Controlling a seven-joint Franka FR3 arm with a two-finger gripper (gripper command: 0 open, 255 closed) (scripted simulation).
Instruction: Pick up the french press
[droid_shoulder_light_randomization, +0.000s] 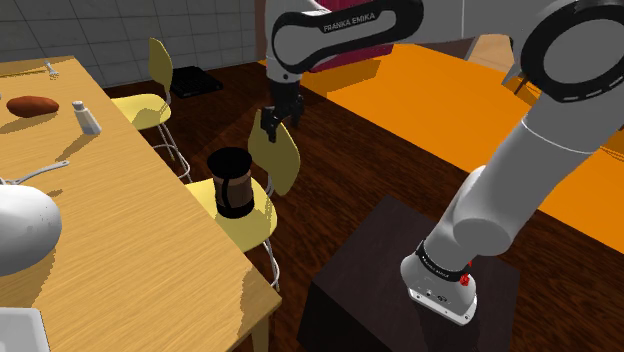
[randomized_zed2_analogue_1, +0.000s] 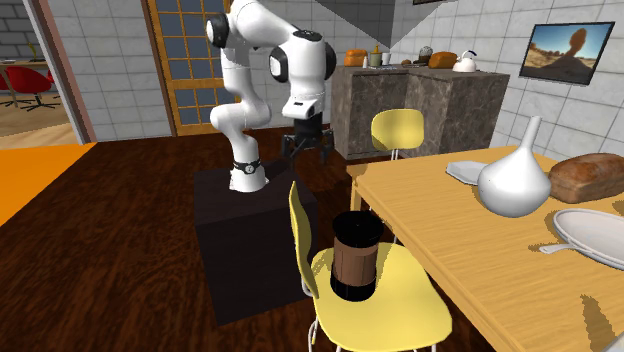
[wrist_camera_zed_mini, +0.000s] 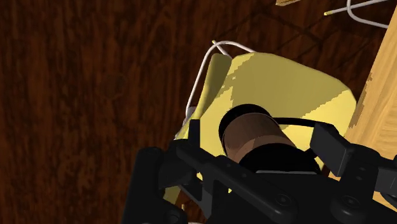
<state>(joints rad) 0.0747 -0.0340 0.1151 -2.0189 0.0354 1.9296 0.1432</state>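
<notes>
wrist view: you see both fingers (wrist_camera_zed_mini: 195, 132) spread apart — the dark brown french press (wrist_camera_zed_mini: 251, 127) shows between them, untouched.
french press: upright on the yellow chair (randomized_zed2_analogue_1: 395, 290) seat, just beside the wooden surface (randomized_zed2_analogue_1: 450, 215).
gripper (randomized_zed2_analogue_1: 310, 150): hangs above the chair back — apart from the press.

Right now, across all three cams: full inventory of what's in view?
french press: 1, dark brown with black top and base, upright on the near chair's seat
near chair: 1, yellow, at the table's edge
far chair: 1, yellow, further along the same table edge
table: 1, light wood, at the shoulder view's left
vase: 1, white, on the table
bread loaf: 1, brown, on the table
shaker: 1, pale grey, on the table
stand: 1, black box, under the arm
arm: 1, white with dark joints
gripper: 1, black, open, hanging above the near chair
</notes>
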